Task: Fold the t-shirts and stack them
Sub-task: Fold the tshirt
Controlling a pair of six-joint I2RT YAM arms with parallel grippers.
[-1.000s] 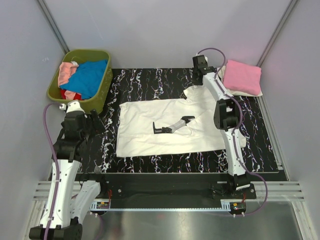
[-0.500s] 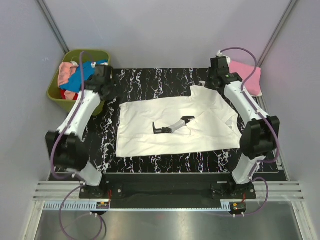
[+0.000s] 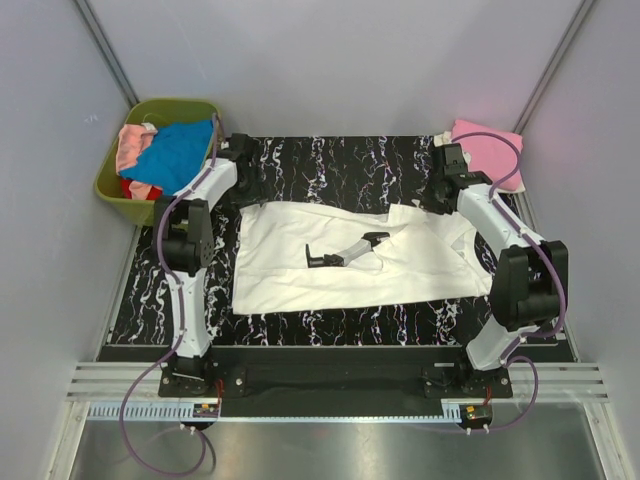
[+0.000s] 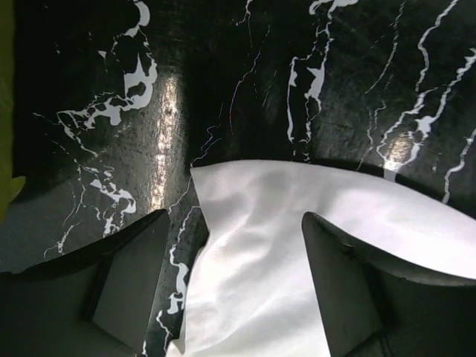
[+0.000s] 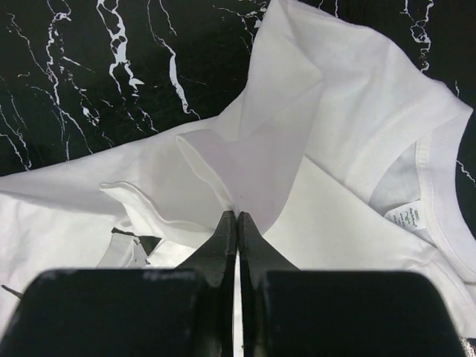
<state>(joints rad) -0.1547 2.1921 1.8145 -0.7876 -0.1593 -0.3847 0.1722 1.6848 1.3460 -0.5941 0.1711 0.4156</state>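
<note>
The white t-shirt (image 3: 330,265) with the black-and-grey robot-arm print (image 3: 345,250) lies spread on the black marbled mat. My left gripper (image 3: 247,183) is open and hovers over the shirt's far left corner (image 4: 245,230), which lies between its fingers (image 4: 134,260). My right gripper (image 3: 438,198) is shut on a raised fold of the white t-shirt (image 5: 260,163) near the far right sleeve; the neck and its label (image 5: 407,217) lie just to the right. A folded pink t-shirt (image 3: 487,152) lies at the back right.
The olive-green basket (image 3: 112,185) at the back left holds pink, blue (image 3: 178,155) and red shirts. Its rim shows at the left edge of the left wrist view (image 4: 6,111). Grey walls close in both sides and the back.
My left arm swung from the near left out to the shirt's far left corner. My right gripper moved right and toward me, drawing the far right sleeve in over the shirt.
</note>
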